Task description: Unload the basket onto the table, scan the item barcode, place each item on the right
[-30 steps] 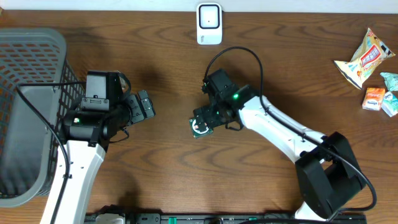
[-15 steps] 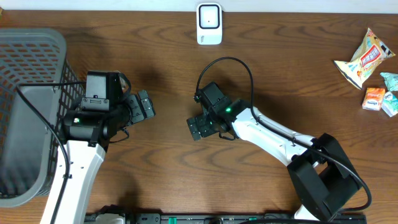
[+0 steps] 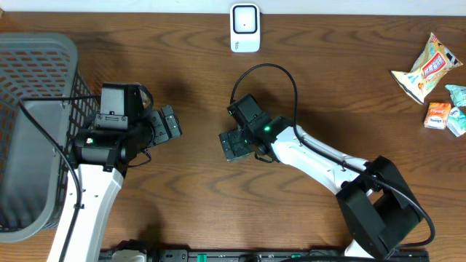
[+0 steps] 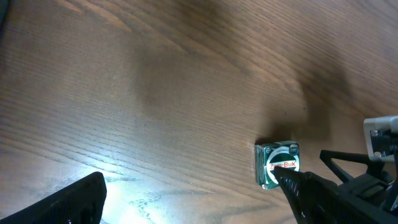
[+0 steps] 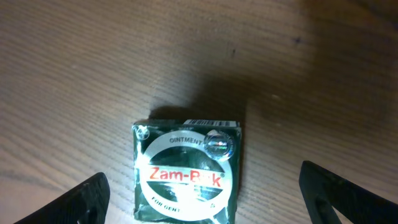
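- Small green square glossy ointment box (image 5: 185, 171) lies on the tabletop (image 5: 74, 62), between the right pincer's (image 5: 206, 198) spread fingers.
- Probably light, stiff and slippery; grip opposite side edges.
- Left pincer (image 3: 169, 124) is spread and empty.

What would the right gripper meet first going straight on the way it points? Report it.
Most likely the green Zam-Buk ointment box, lying flat on the table, centred between the open fingers of the right gripper in the wrist view. Nothing shows in between, though depth is unclear.

My fingers (image 5: 81, 205) are matt black plastic; the table (image 5: 74, 56) is dark grained wood with a soft sheen; the ointment box (image 5: 186, 174) looks glossy.
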`<action>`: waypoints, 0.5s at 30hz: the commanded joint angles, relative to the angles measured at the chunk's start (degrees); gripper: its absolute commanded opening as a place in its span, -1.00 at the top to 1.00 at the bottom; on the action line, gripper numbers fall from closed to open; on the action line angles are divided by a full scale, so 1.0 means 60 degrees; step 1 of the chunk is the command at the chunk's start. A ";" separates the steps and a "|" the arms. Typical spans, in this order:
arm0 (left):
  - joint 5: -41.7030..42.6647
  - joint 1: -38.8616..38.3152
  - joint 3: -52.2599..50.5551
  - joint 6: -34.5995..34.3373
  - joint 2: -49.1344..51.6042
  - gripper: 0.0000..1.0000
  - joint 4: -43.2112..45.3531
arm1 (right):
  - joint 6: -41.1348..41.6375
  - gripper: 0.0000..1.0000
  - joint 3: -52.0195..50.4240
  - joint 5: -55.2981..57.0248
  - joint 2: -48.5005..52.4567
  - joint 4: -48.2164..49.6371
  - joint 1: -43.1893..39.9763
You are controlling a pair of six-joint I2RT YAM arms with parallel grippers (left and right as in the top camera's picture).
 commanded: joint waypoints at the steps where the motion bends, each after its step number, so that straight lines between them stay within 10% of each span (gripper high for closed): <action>1: -0.0120 0.0058 0.0084 0.0025 0.0018 -0.95 -0.0025 | 0.0233 -0.85 -0.0029 0.0357 0.0200 0.0113 0.0142; 15: -0.0120 0.0058 0.0084 0.0025 0.0018 -0.96 -0.0022 | 0.0233 -0.89 0.0222 0.0350 0.0882 0.0022 0.0302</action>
